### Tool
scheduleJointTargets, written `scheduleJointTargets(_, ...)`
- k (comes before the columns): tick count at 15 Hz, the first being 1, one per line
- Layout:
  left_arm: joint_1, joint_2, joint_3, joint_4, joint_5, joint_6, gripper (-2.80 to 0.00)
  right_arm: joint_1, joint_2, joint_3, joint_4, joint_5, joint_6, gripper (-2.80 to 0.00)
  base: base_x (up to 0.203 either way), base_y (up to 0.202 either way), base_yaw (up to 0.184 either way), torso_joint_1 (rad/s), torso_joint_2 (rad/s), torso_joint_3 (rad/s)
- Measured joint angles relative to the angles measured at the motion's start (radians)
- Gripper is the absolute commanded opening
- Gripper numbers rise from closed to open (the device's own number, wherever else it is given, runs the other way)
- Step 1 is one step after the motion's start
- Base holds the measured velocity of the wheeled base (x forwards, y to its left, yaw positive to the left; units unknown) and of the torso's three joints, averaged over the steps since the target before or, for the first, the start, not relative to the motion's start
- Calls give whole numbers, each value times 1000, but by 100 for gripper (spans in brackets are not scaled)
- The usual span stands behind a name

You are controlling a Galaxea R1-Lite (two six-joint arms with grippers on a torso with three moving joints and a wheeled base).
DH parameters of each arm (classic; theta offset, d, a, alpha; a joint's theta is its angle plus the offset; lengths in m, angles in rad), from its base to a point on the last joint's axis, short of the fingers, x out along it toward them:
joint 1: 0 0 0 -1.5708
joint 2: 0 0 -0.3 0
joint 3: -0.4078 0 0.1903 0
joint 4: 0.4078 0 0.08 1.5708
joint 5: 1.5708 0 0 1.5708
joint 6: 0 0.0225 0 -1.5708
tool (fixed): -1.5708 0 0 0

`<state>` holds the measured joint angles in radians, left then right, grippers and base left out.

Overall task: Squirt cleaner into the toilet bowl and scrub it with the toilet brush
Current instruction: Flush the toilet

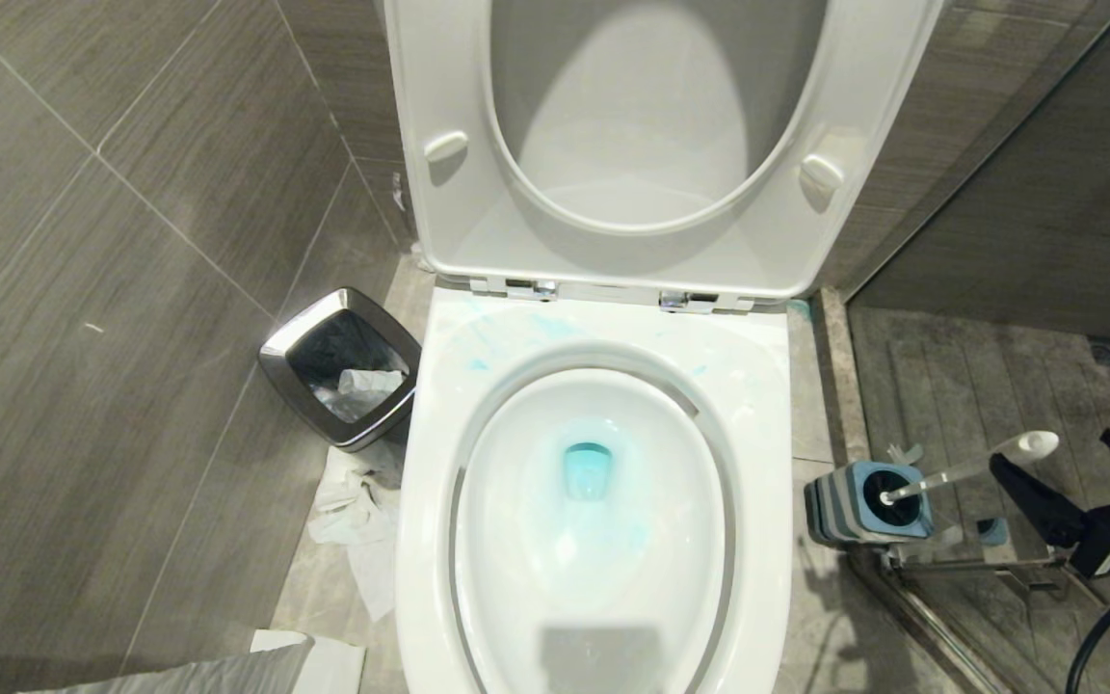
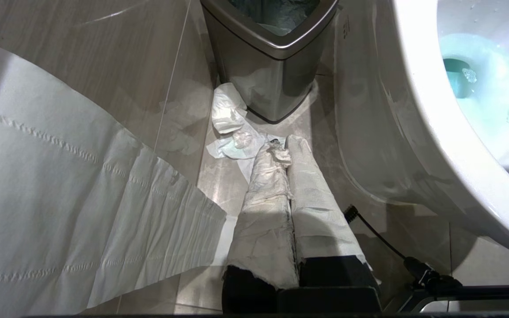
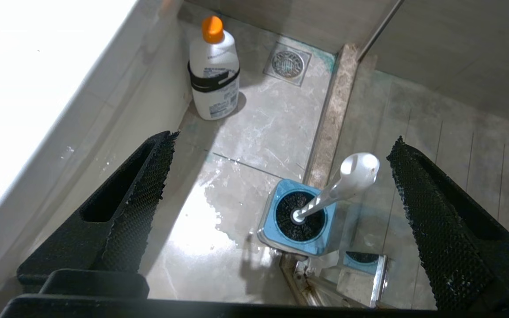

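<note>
The toilet bowl (image 1: 757, 405) stands with seat and lid raised. Turquoise cleaner (image 1: 586, 472) tints the water, with faint streaks on the rim's back left. The toilet brush (image 1: 974, 467) stands tilted in its blue holder (image 1: 878, 501) on the floor to the toilet's right. My right gripper (image 1: 1080, 472) hangs open just right of the handle tip, touching nothing. In the right wrist view the right gripper (image 3: 283, 141) spans the toilet brush (image 3: 356, 172) and its holder (image 3: 296, 216) below. My left gripper (image 2: 286, 148), its fingers wrapped in white paper, is shut low beside the toilet bowl (image 2: 418, 110).
A chrome-rimmed bin (image 1: 343, 366) stands left of the toilet, with crumpled paper (image 1: 353, 501) on the floor before it. A toilet paper sheet (image 2: 60, 198) hangs near the left arm. A white orange-capped bottle (image 3: 214, 70), a floor drain (image 3: 287, 64) and a stone threshold (image 3: 332, 110) lie beyond the holder.
</note>
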<state>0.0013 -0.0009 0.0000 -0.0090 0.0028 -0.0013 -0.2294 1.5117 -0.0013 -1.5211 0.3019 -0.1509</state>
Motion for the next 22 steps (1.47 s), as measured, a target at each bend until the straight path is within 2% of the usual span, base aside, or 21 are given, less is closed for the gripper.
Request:
scheduleJointTargets(3,0,0,0,0,0,0,-280,2,-16,1,0,0,3,0,0,0,0,0,0,0)
scheduleJointTargets(4,0,0,0,0,0,0,-280,2,-19,-3,1,-1,9,-280,0,0,0,0,0,0)
scheduleJointTargets(9,0,0,0,0,0,0,-280,2,-35,-173,5,-1,21,-280,0,0,0,0,0,0)
scheduleJointTargets(13,0,0,0,0,0,0,-280,2,-42,-334,112,-6,23,-280,0,0,0,0,0,0)
scheduleJointTargets(16,0,0,0,0,0,0,-280,2,-70,-381,203,-9,30,-280,0,0,0,0,0,0)
scheduleJointTargets(19,0,0,0,0,0,0,-280,2,-154,-407,334,-9,77,-280,0,0,0,0,0,0)
scheduleJointTargets(22,0,0,0,0,0,0,-280,2,-299,-477,580,-8,163,-280,0,0,0,0,0,0)
